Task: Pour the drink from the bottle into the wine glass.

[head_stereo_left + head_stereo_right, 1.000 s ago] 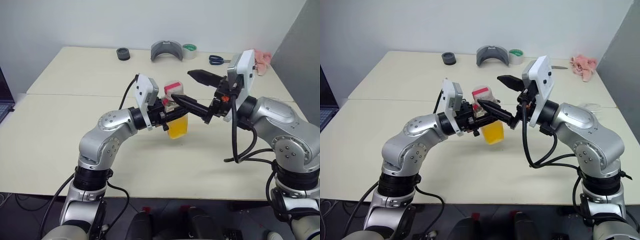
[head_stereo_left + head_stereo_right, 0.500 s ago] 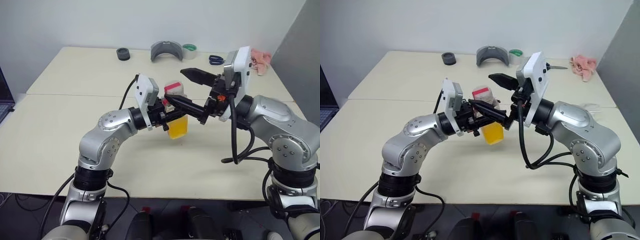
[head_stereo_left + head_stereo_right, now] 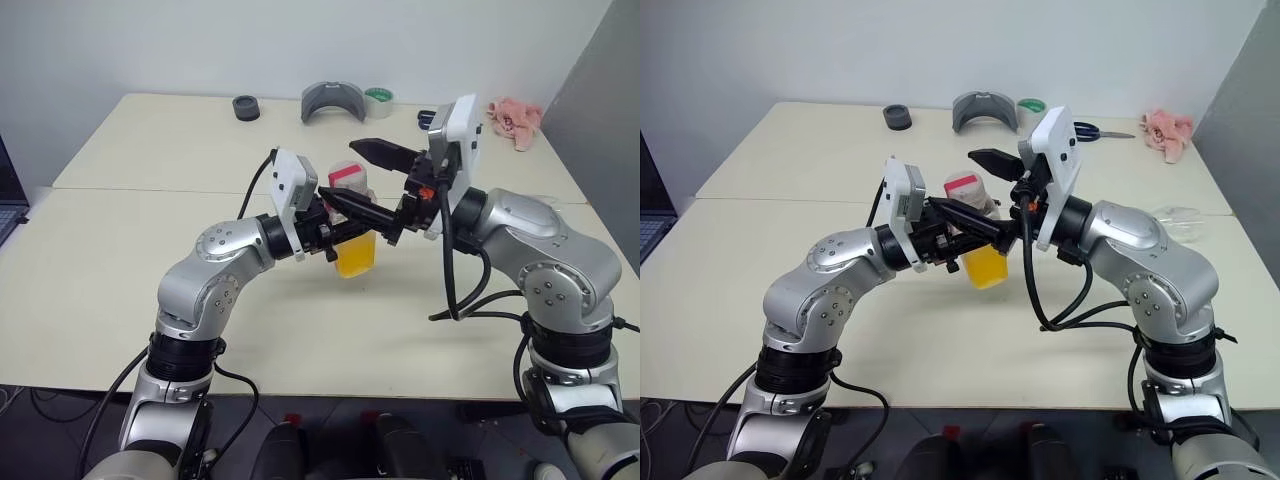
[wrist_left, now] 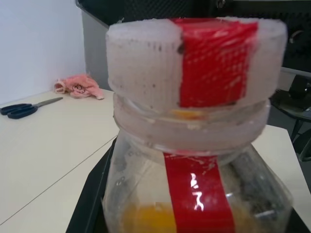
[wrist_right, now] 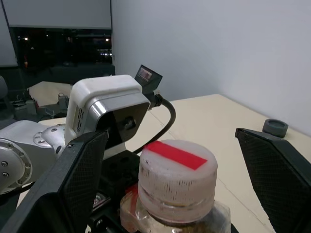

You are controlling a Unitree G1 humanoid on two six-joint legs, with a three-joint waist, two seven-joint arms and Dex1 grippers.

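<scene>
Your table (image 3: 150, 300) is two pale cream tops pushed together, with the seam running across under the arms. Above the middle of the near top, your left gripper (image 3: 335, 232) is clamped tight on the bottle (image 3: 354, 232) and holds it upright, clear of the surface. The drink (image 3: 357, 255) fills only the lower part of the bottle. Your right gripper (image 3: 358, 178) is spread wide, one finger behind the red-and-white cap (image 5: 177, 177) and one in front, with a gap on each side; it grips nothing. Along the far edge you have a grey curved piece (image 3: 333, 100), a dark round item (image 3: 246, 106) and a roll of tape (image 3: 378, 96). Toward the far right corner lie a pink cloth (image 3: 514, 117) and blue-handled scissors (image 3: 1098, 131). The wine glass (image 3: 1180, 218) sits near the right edge.
</scene>
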